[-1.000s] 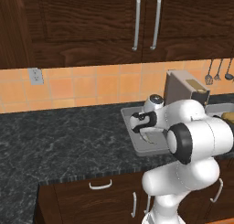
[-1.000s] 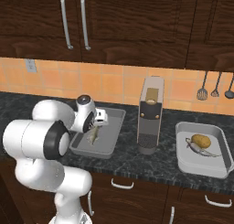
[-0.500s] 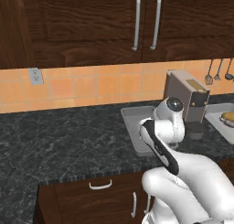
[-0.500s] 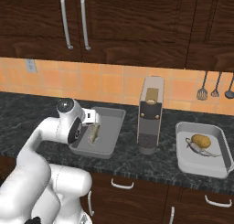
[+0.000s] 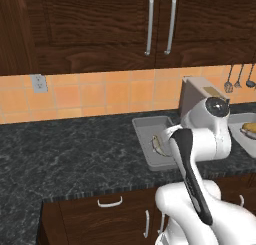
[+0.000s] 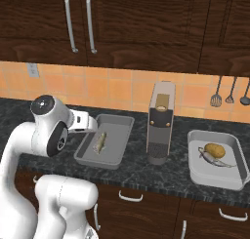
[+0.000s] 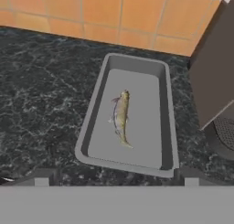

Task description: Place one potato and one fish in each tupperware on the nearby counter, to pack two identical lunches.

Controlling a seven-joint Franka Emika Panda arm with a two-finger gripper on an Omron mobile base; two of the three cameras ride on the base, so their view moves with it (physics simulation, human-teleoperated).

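Landmark: boxy silver coffee machine (image 6: pixel 160 122) on dark marbled counter (image 5: pixel 75 154).

Left of coffee machine: shallow light-grey plastic tray w/ rounded corners and raised rim (image 7: pixel 93 113). Holds one slender silvery-tan fish (image 7: pixel 121 118), lying lengthwise, slightly left of centre on tray floor. No potato in it. Same tray in right base view (image 6: pixel 123 121), fish (image 6: pixel 100 142); also left base view (image 5: pixel 145 125), fish (image 5: pixel 159 146) partly behind arm.

Right of coffee machine: second alike grey tray (image 6: pixel 195 169), carrying small rounded yellow-brown potato (image 6: pixel 214 149) and second thin grey fish (image 6: pixel 212 157), the two touching or nearly so. Looks complete.

Gripper (image 7: pixel 116 178) above near end of left tray, looking down into it. Two dark finger tips stand wide apart at bottom of hand view, nothing between them. Empty.

Est. progress: three of four items placed; one potato still owed to left tray. Spare potato not spotted in these views, location unknown.

Risks from here:
- Wrist close to left tray rim and coffee machine side; wide swing away could clip either, shove tray along counter.
- Taking potato from right tray instead of finding spare one would undo finished lunch.
- Round potato apt to roll on release; dropped from height could bounce out over low rim or knock fish.
- Base drive w/ arm held low: elbow sweep across counter edge.
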